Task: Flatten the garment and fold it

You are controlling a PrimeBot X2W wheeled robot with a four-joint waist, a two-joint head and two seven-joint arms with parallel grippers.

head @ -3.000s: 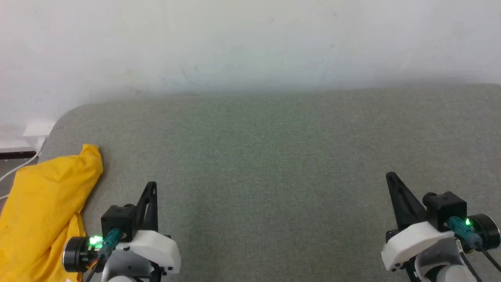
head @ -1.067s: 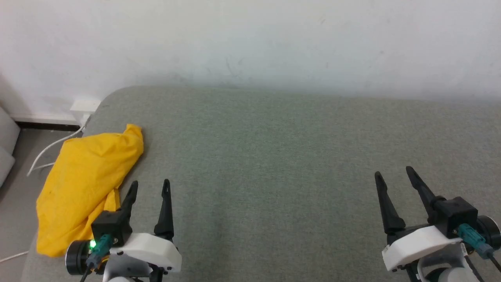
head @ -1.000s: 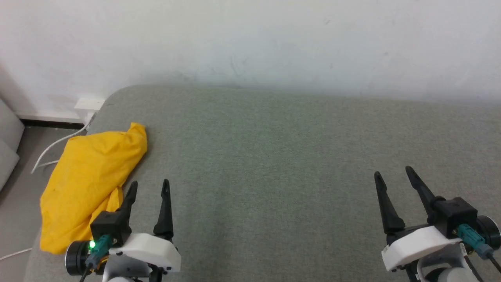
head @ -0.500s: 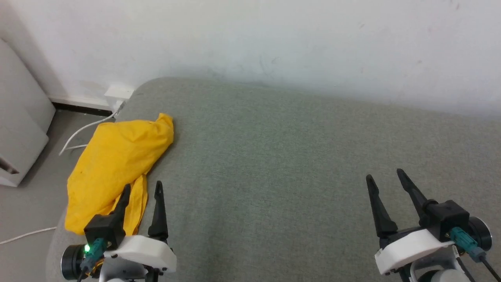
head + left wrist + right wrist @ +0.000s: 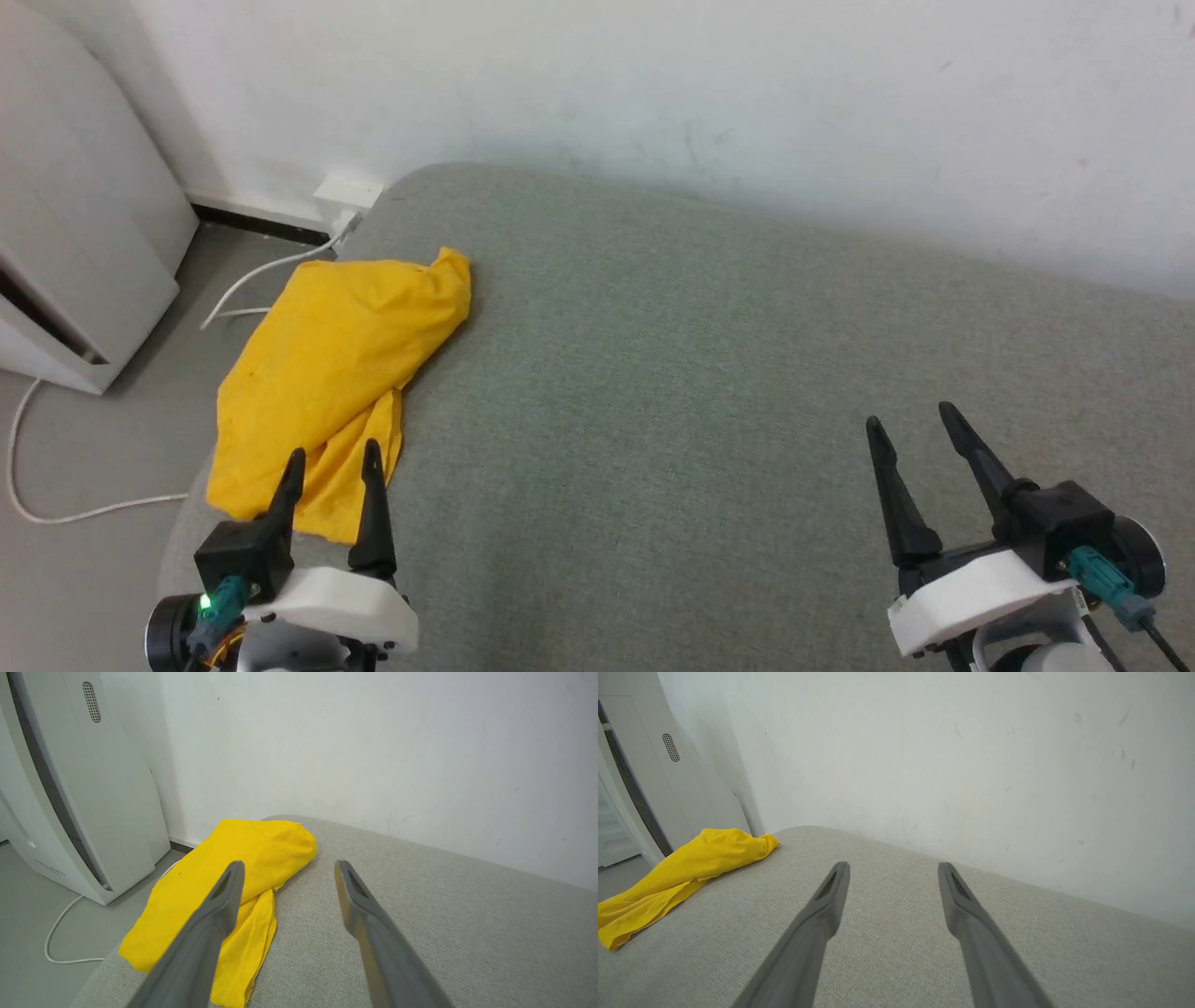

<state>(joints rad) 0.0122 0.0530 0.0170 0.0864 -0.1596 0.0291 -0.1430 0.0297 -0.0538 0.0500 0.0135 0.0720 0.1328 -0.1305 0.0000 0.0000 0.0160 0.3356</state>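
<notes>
— Yellow garment [image 5: 336,373] sits well inside the head view now; three seconds ago we have most of it, cut off at the left edge. That's our head swinging left, not the cloth moving: same bunched heap, same peak at the far end.

— Where exactly is it?

— Far-left corner of the grey fabric surface [image 5: 700,392], near end spilling over the left edge. No print is visible, just plain yellow folds. The white appliance [image 5: 75,233] and a cable [image 5: 261,275] on the floor beyond it are new to the view too.

— Fingers?

— Left gripper [image 5: 334,450] is spread, nothing between the fingers. In the left wrist view the left gripper [image 5: 288,863] points at the garment [image 5: 233,877], left finger overlapping it in the picture; we can't tell if it's touching. Right gripper [image 5: 909,415] is also spread and empty, well apart from the cloth, over bare grey.

— So what does that give us?

— Target's framed, nothing's started. We judge the flattening isn't begun: the heap needs dragging right onto open surface first. The overhang is the risk; a sloppy pinch could pull it off the edge.
</notes>
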